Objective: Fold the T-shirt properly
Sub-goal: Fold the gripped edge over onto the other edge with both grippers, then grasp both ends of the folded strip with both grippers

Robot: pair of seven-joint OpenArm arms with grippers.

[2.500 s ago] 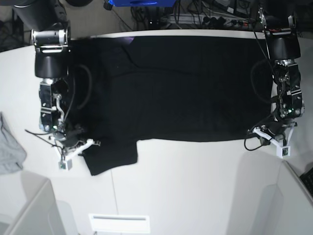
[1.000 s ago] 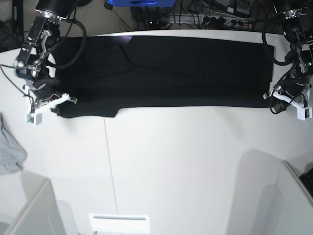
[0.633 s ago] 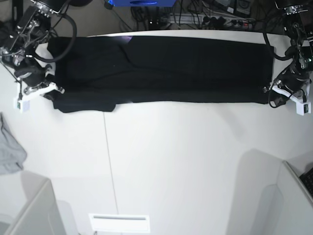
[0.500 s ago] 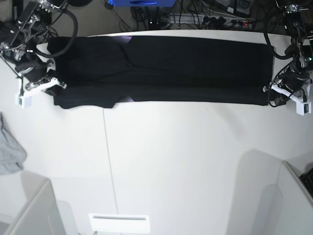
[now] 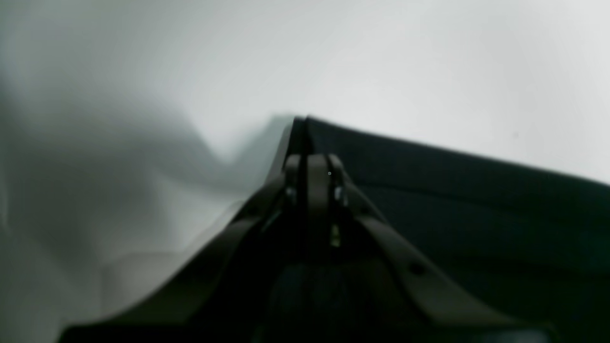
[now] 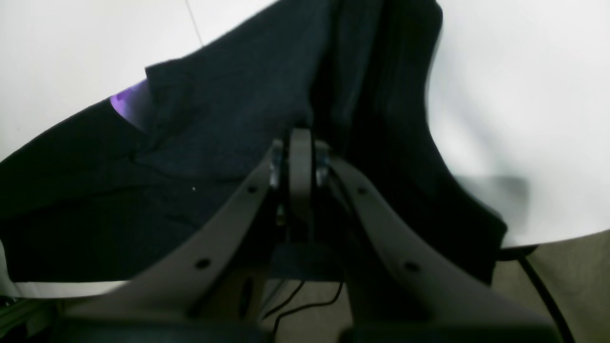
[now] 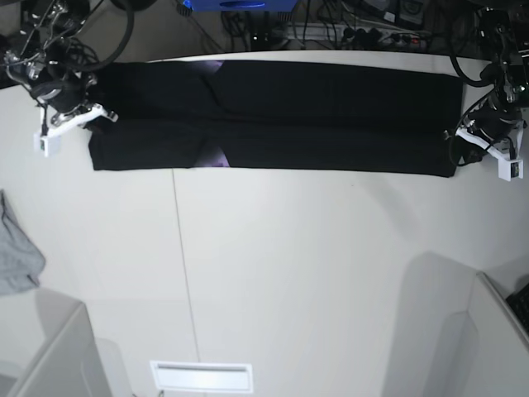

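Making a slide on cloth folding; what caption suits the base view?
Both grippers, left and right, pinch opposite ends of the black T-shirt, stretched lengthwise across the white table.

The T-shirt (image 7: 331, 116) lies stretched in a long band across the far part of the surface (image 7: 289, 273), reaching almost from one side to the other, with its back edge along the surface's far rim. The right claw (image 7: 103, 113) sits at the band's end on the base view's left, and the left claw (image 7: 453, 142) at the opposite end on that view's right, each set back from the cloth's near corner. Everything nearer than the band is bare surface. A small cloth (image 7: 16, 252) lies well apart, at the left edge, nearer than the shirt. Cables (image 7: 364, 29) run behind the far rim.
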